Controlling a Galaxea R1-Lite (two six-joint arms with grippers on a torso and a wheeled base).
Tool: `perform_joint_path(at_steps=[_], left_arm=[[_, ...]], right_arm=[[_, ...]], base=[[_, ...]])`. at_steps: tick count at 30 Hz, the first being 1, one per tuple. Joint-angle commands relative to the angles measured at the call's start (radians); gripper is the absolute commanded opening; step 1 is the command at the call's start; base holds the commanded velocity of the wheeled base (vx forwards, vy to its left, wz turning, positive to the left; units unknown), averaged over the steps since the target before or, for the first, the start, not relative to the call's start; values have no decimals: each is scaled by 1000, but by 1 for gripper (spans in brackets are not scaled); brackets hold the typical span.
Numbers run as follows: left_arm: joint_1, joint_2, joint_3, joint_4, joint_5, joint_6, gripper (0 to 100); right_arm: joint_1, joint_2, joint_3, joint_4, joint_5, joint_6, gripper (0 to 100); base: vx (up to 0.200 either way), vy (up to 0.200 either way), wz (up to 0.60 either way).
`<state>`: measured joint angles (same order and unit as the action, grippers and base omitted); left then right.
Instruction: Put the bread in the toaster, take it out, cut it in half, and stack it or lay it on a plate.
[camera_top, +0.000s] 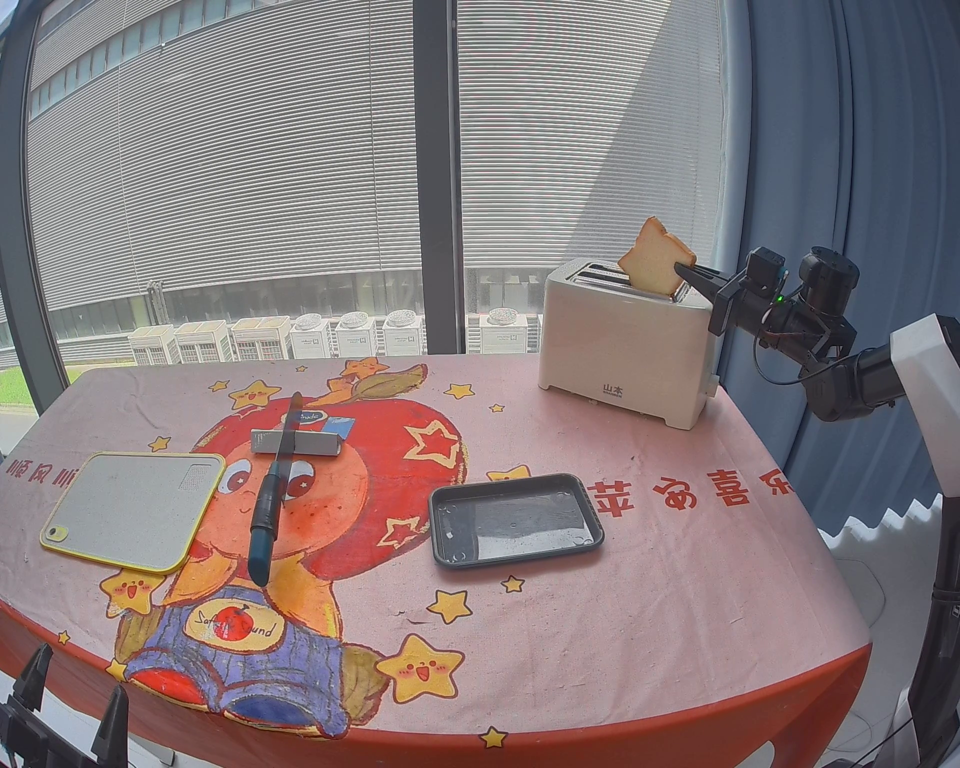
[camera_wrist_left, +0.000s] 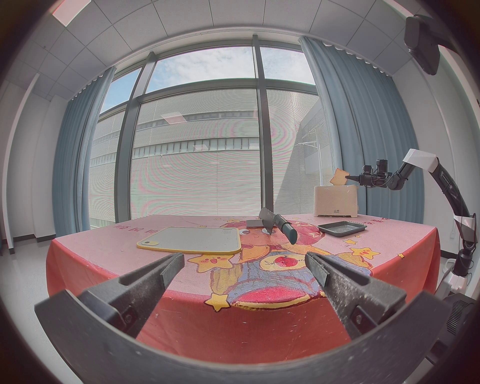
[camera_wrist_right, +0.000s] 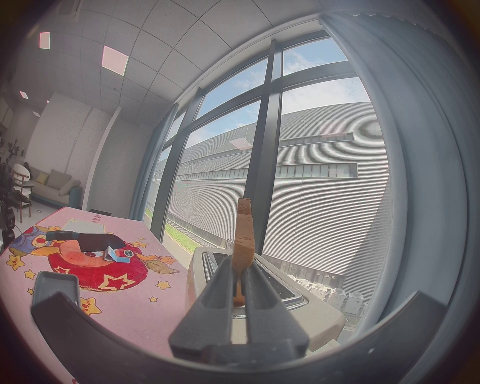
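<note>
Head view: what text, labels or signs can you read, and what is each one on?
Toaster: small dark mark low on its front, too small to read.
Tablecloth: red characters right of the tray, upside down, not reliably readable.
Tablecloth badge by the near edge: script, blurred.
Oval label beside the knife: too small.
</note>
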<state>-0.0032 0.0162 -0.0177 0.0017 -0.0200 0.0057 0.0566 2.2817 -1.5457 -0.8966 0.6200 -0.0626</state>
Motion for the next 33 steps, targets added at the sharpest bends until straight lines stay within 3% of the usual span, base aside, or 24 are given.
perform_joint_path(at_steps=[1, 23, 28, 33], left_arm=[[0, -16, 18, 0, 0, 0, 100], [0, -16, 18, 0, 0, 0, 100], [0, -16, 18, 0, 0, 0, 100], [0, -16, 18, 0, 0, 0, 100]], right_arm=[[0, -1, 1, 10, 0, 0, 100], [-1, -44, 21, 8, -13, 12, 100], [-3, -100, 102, 4, -29, 41, 100], [5, -218, 269, 2, -77, 133, 100]], base=[[0, 0, 0], [0, 0, 0], [0, 0, 0], [0, 0, 0]])
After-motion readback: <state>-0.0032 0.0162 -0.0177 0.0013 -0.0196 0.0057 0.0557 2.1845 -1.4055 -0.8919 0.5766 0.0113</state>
